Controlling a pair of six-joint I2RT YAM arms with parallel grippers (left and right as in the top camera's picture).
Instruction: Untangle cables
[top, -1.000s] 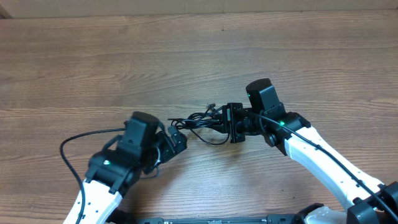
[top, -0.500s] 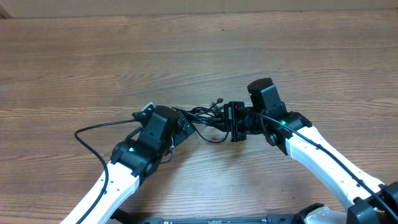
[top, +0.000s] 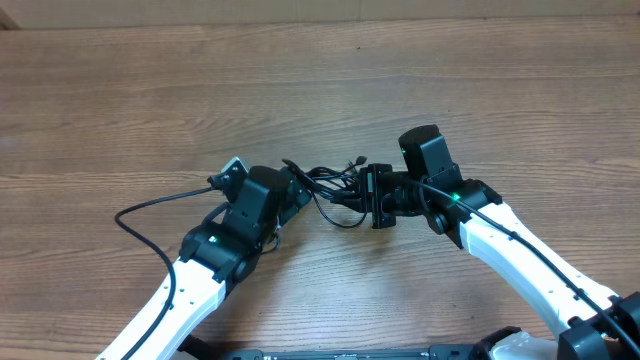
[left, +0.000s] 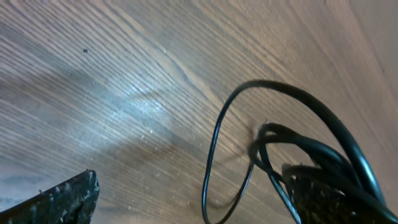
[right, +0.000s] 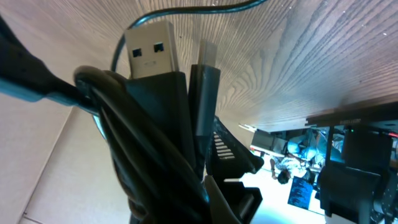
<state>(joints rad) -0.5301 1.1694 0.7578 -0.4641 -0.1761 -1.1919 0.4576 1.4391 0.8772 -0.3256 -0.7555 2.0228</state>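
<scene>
just left of the cables (top: 335, 190), the left gripper (top: 292, 193), spread wide and holding nothing, one finger (left: 65, 198) clear of the cords, the other right against them; the cables themselves a black tangle held up above the wooden table (top: 320, 80), a slack loop trailing from the robot's side of the knot; at the cables' right end, the right gripper (top: 372, 197), clamped tight on the bunch, a silver usb plug (right: 151, 48) poking past it

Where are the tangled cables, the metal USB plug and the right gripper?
cables (top: 330, 187): overhead view, middle of the tangle.
USB plug (right: 152, 50): right wrist view, metal shell.
right gripper (top: 368, 196): overhead view, between its fingertips.
</scene>
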